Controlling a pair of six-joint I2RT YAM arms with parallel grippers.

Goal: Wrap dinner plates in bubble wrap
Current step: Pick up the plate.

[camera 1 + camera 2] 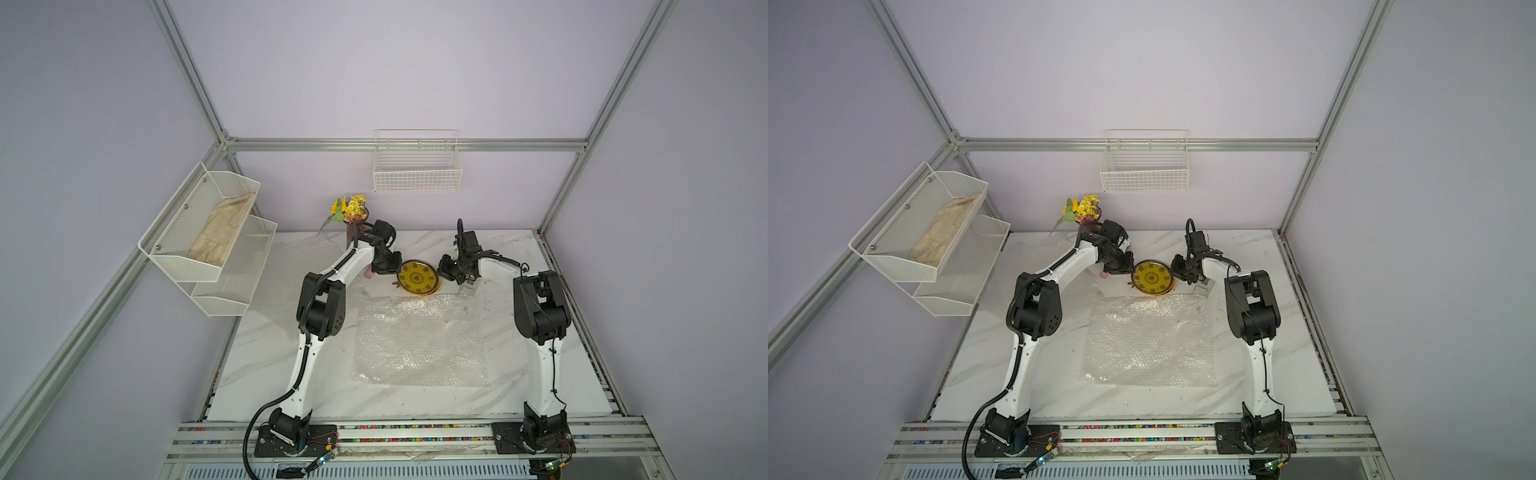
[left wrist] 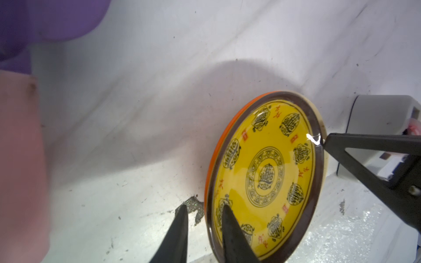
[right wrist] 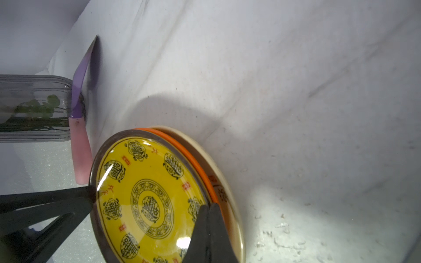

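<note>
- The dinner plates (image 1: pixel 417 277) sit in one stack toward the far edge of the table (image 1: pixel 291 374), about midway between its left and right edges. The yellow plate (image 2: pixel 266 177) is on top, the orange plate (image 3: pixel 186 152) under it and the cream plate (image 3: pixel 224 182) at the bottom.
- The bubble wrap (image 1: pixel 419 340) lies flat and open across the middle of the table, with nothing on it. Its far edge comes right up to the near rim of the stack.
- No plate is wrapped and none has left the stack, so the task looks barely begun. The step in hand appears to be separating the yellow plate. After that, each plate still has to be laid on wrap and folded in.
- The left gripper (image 2: pixel 203 208) is at the stack's left rim, its fingers narrowly parted. One finger is over the yellow plate and the other beside the rim, with a gap showing, so it does not seem to be clamping.
- The right gripper (image 3: pixel 208 208) is at the opposite rim, its fingers pressed together and the tips at the yellow plate's edge. Whether that thin rim is pinched between them cannot be told.
- The yellow plate carries dark ornamental medallions that look like stylised characters, and small red marks ring them. None can be read with confidence.
- The cream plate shows a dark mark and a red mark at its rim, too small to read.
- No brand or label shows on the grey tape dispenser (image 1: pixel 468 287) just right of the stack.
</note>
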